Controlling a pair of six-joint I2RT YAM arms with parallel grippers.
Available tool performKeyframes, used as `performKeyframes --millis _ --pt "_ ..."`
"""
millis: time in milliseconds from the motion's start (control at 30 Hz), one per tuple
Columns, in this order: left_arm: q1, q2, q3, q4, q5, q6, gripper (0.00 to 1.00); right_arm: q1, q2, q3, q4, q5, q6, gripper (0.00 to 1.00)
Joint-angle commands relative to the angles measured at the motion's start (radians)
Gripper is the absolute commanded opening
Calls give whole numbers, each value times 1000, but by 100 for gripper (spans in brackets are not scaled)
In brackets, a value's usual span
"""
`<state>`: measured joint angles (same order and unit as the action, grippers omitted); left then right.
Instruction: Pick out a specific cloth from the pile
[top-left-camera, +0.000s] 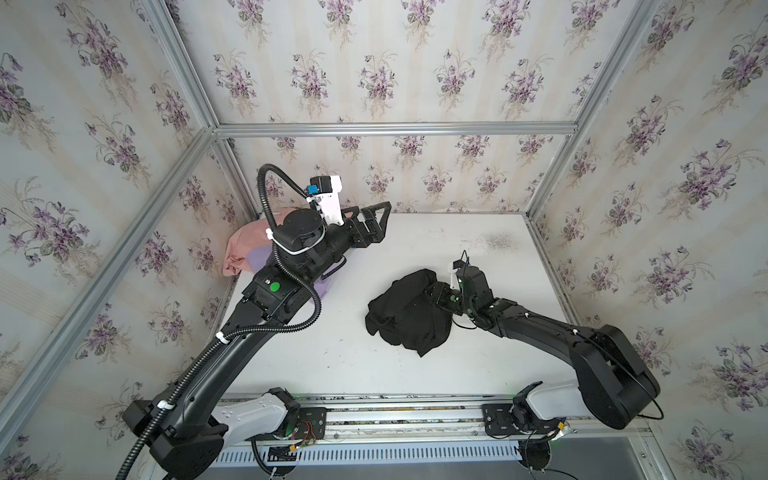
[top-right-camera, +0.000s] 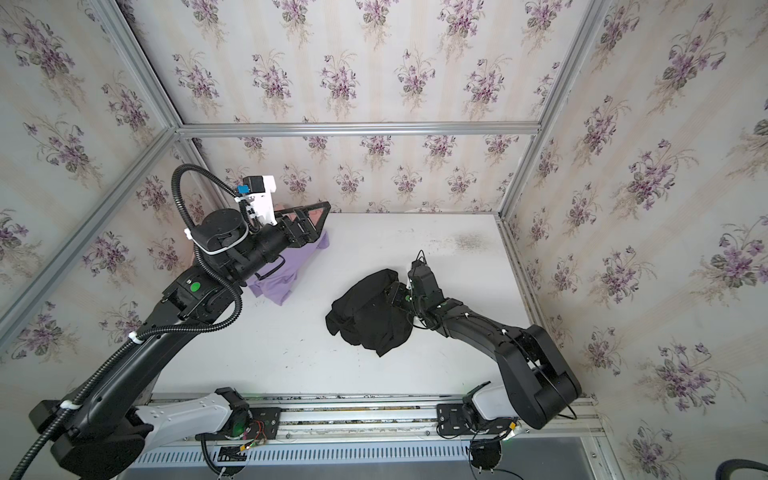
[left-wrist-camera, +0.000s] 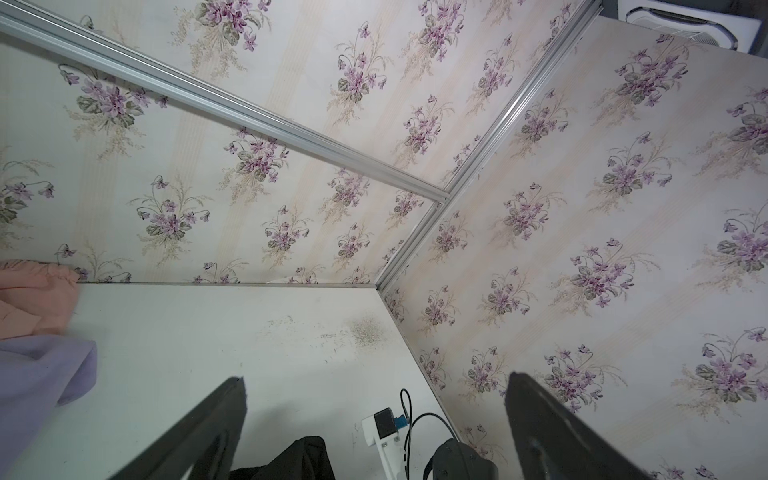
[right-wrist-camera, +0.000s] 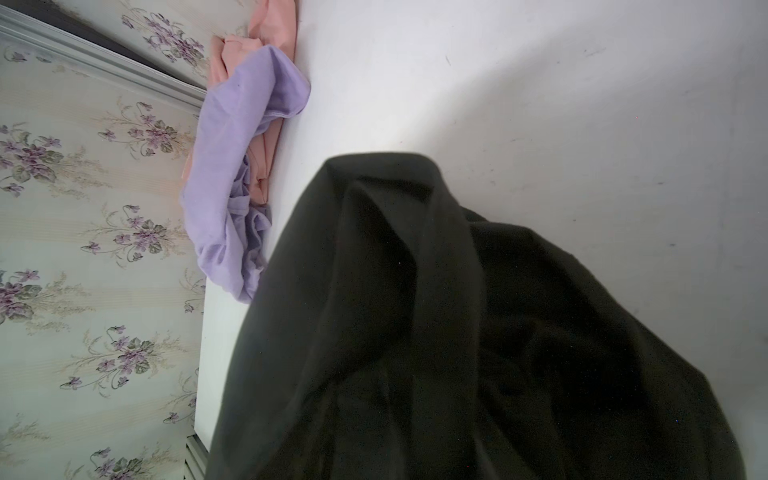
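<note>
Right gripper (top-left-camera: 441, 296) sits at the edge of the cloth (top-left-camera: 405, 316), jaws buried in black folds, so I cannot tell whether they are spread or pinching fabric; left gripper (left-wrist-camera: 376, 378) hovers empty, jaws spread wide, near the pile (right-wrist-camera: 245, 124). The cloth lies crumpled on the table (top-left-camera: 478, 249), well apart from the lilac garment (top-right-camera: 280, 278) and pink shirt (top-left-camera: 243, 249) heaped in the far-left corner. Risk: a fold snagged on a right finger would drag the cloth along if that arm withdraws.
</note>
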<state>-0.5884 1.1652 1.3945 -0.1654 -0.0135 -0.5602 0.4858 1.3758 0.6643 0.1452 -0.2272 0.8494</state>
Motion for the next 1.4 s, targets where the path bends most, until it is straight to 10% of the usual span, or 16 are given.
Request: performKeyframes --millis 0,333,533,667,933,1367 --pt "4 -18 -13 47 -7 8 99 -4 -62 -15 -58 37 -30 52" --pt "7 -167 -277 56 -237 144 99 -21 -377 -93 -208 300 -497 64" --pt "19 -280 -636 110 -595 279 99 -25 -510 -246 8 565 -904 77" --pt "75 -284 -812 197 -604 466 99 -55 -383 -389 359 639 -1089 80" --pt "206 -194 -999 549 -505 709 99 -149 182 -482 1263 729 -1159 87" --pt "475 100 -1126 1084 -274 605 99 -334 183 -335 902 584 -939 100"
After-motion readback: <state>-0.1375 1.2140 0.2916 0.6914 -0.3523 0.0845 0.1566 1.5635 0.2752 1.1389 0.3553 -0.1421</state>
